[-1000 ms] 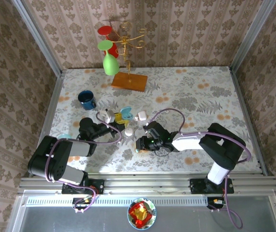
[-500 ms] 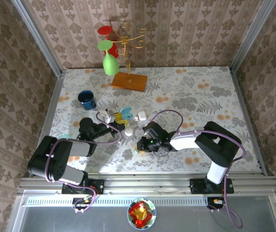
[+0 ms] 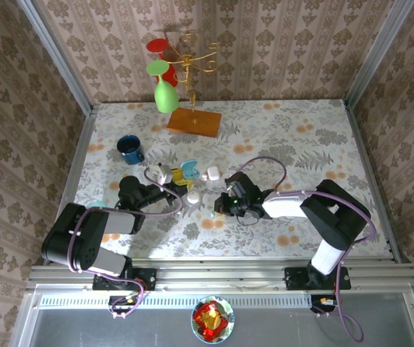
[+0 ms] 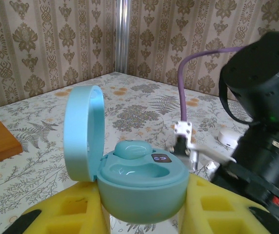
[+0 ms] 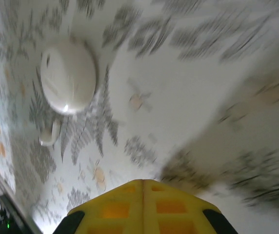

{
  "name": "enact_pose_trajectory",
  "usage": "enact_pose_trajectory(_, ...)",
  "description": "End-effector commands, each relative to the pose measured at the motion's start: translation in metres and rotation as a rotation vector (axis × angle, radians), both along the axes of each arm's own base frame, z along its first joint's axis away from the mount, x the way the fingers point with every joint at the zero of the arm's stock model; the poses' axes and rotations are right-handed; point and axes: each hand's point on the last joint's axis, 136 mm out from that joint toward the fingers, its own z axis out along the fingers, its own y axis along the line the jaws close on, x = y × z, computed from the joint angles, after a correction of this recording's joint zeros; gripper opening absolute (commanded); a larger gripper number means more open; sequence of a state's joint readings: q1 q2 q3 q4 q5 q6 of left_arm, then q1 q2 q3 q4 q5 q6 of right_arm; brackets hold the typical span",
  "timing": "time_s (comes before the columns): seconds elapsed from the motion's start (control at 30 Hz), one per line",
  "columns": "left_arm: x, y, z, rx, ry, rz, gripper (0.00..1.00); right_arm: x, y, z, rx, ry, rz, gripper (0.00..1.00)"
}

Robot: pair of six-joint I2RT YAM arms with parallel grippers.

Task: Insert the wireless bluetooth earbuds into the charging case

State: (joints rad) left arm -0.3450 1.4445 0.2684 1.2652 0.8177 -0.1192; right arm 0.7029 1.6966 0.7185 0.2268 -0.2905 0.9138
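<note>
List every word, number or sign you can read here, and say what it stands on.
No text is readable.
The dark display on the teal case shows a faint mark, too small and blurred to read.
The wallpaper and tablecloth carry patterns only, no writing.

Floral-patterned table (image 3: 301, 144), left gripper (image 3: 190, 175) clasping an open pale teal plastic charging case (image 3: 188, 166), smooth white pebble-shaped case (image 3: 212, 173) just beside it, right gripper (image 3: 220, 205) closed nearby, dark blue ceramic mug (image 3: 129, 149) further left.
</note>
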Motion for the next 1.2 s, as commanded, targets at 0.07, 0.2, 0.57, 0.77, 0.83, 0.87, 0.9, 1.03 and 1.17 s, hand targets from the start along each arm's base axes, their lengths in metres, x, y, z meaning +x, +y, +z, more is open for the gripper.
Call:
enact_pose_trajectory(0.07,-0.003,0.002,0.007,-0.002,-0.053,-0.007,0.26,0.02,-0.051,-0.011,-0.096,-0.024,-0.123,0.07)
enact_pose_trajectory(0.2,-0.003,0.002,0.007,-0.001,-0.056,-0.007,0.26,0.019,-0.07,-0.014,-0.13,-0.031,-0.162,0.07)
enact_pose_trajectory(0.57,-0.003,0.0,0.003,0.0,-0.037,-0.021,0.26,0.016,-0.076,0.014,-0.188,-0.117,-0.06,0.45)
enact_pose_trajectory(0.77,-0.004,0.0,0.005,0.002,-0.05,-0.02,0.26,0.021,-0.049,0.012,-0.143,-0.082,0.077,0.48)
enact_pose_trajectory(0.83,-0.004,0.0,0.005,0.003,-0.055,-0.019,0.26,0.022,-0.041,0.008,-0.123,-0.054,0.104,0.48)
enact_pose_trajectory(0.87,-0.004,0.001,0.006,0.003,-0.058,-0.017,0.26,0.022,-0.038,0.006,-0.115,-0.042,0.106,0.48)
enact_pose_trajectory(0.9,-0.004,0.001,0.006,0.003,-0.06,-0.017,0.26,0.022,-0.037,0.004,-0.113,-0.03,0.107,0.48)
enact_pose_trajectory(1.03,-0.005,0.001,0.007,0.0,-0.059,-0.022,0.26,0.015,-0.038,-0.005,-0.116,0.007,0.121,0.48)
enact_pose_trajectory(1.17,-0.005,0.0,0.008,-0.003,-0.056,-0.023,0.26,0.003,-0.037,-0.007,-0.081,0.029,0.13,0.48)
